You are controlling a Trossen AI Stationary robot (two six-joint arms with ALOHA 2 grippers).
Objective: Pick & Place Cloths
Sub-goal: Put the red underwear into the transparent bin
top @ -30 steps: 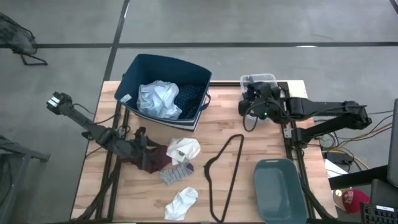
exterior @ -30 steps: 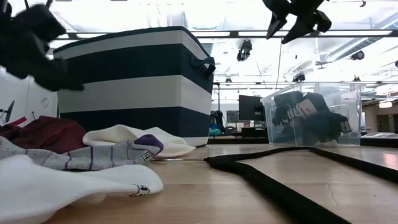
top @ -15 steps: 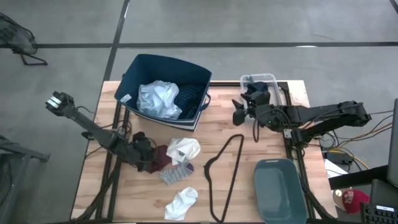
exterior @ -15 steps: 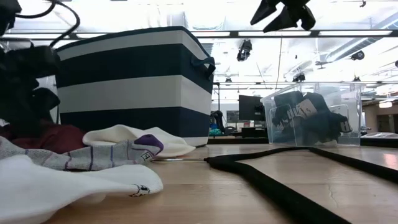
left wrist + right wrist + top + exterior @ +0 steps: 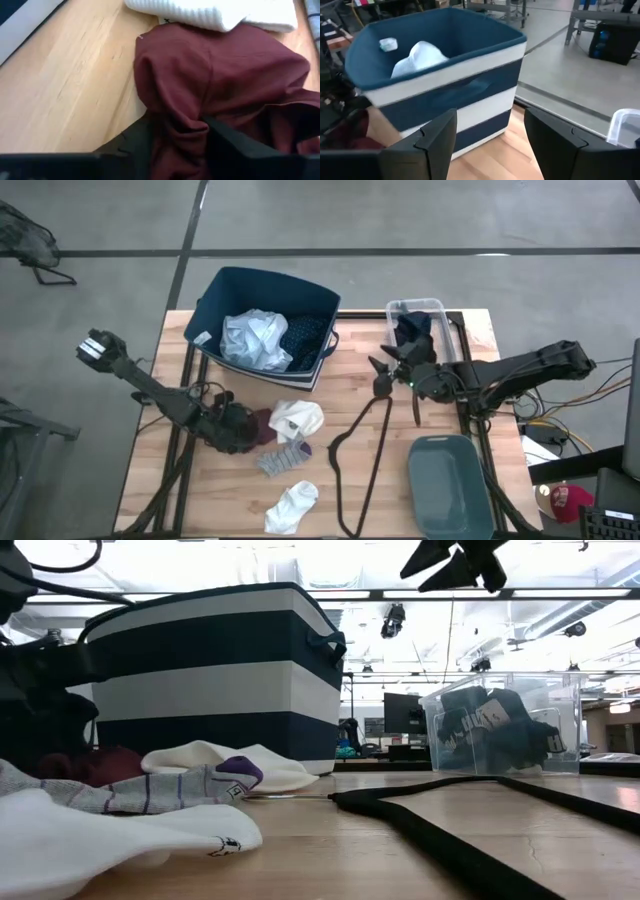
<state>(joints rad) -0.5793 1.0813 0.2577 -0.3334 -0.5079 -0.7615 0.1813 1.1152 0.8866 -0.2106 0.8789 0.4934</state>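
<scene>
Maroon cloth (image 5: 220,95) bunched between left gripper (image 5: 177,145) fingers, closing on fold; its far edge hidden under white sock (image 5: 220,12). Right gripper (image 5: 385,370) fingers apart, empty, above hanger (image 5: 360,455) top. Pale blue shirt (image 5: 255,338) in navy bin (image 5: 215,290), partly hidden.

Crumpled maroon cloth (image 5: 220,95) on the table beside white socks (image 5: 294,419)

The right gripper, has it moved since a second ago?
Yes. In the high view the right gripper has swung away from the clear plastic box, out over the table toward the top of the black hanger, empty and open.
</scene>
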